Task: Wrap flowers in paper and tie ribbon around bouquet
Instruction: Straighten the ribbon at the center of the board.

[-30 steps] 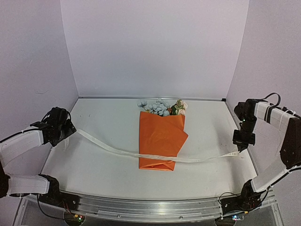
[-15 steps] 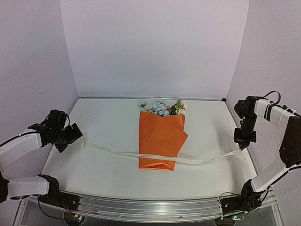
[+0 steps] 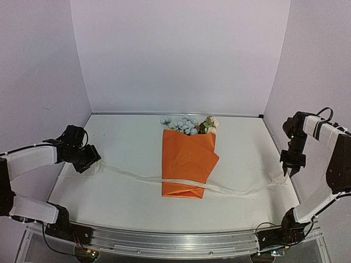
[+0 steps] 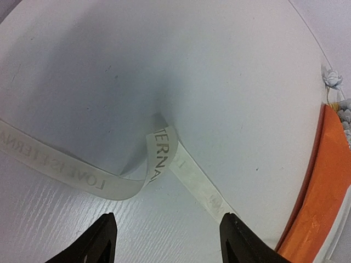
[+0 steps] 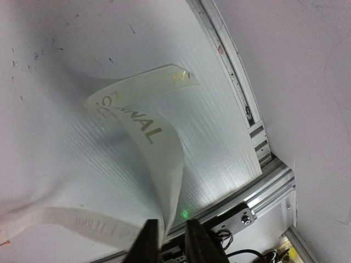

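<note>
We are looking at a wrap that seems done and a tie that is hardly begun. The flowers (image 3: 186, 124) are sitting inside the orange paper (image 3: 186, 159), which is lying folded around them in the middle of the bench (image 3: 126, 137), with the blooms poking out at the far end. The ribbon (image 3: 137, 176) is lying slack across the near part of the paper, over it rather than around it, and trailing onto the bench on both sides. We are seeing no loop, crossing or knot.

The left end effector (image 3: 88, 159) is hovering low with its fingers spread wide and nothing between them, and the ribbon's printed left end is curling on the bench just ahead of it. The right end effector (image 5: 166, 241) is showing only a narrow gap, and the ribbon's right end is arching up from the bench into that gap; we are not able to tell whether it is pinched there or slipping free.

We are judging that the ribbon is yet to be passed under the bundle, crossed, knotted and cinched
</note>
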You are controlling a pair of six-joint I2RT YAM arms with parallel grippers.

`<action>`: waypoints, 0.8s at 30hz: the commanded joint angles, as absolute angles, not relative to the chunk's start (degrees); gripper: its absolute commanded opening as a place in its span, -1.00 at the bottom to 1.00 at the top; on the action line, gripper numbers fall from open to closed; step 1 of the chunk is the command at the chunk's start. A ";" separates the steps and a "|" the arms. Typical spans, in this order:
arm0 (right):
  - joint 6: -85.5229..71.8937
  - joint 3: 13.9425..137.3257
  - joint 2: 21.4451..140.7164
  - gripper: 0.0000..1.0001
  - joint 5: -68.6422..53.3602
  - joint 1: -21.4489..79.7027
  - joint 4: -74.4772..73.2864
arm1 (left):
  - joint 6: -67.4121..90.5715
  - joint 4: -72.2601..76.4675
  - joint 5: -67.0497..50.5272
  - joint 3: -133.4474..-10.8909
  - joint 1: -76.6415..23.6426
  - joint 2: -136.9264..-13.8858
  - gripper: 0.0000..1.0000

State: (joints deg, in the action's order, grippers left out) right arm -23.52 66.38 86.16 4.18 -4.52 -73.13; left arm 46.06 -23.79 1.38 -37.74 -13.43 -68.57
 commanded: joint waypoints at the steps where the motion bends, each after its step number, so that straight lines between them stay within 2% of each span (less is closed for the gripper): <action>1: -24.10 68.72 85.86 -0.37 -4.38 -4.37 -75.29 | 43.36 -19.25 -0.81 -41.79 -13.26 -69.37 0.28; 6: -23.44 69.21 82.35 0.17 -5.56 2.12 -75.28 | 40.35 -16.72 -5.29 -43.40 -15.18 -70.36 0.19; 10: -25.48 66.67 81.91 0.41 -15.48 7.47 -65.21 | 38.82 -11.94 -7.89 -45.77 -21.72 -73.72 0.17; 15: -31.58 67.55 89.85 0.49 -26.51 15.87 -51.46 | 37.61 -4.14 -13.23 -49.45 -28.52 -83.70 0.03; 24: -42.66 70.40 103.32 0.49 -31.75 23.91 -32.85 | 35.31 4.60 -18.47 -55.67 -34.84 -98.66 -0.12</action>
State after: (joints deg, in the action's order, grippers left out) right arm -36.14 67.56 100.35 -28.26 21.48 -43.59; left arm 37.17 -2.11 -15.07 -50.98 -32.84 -94.41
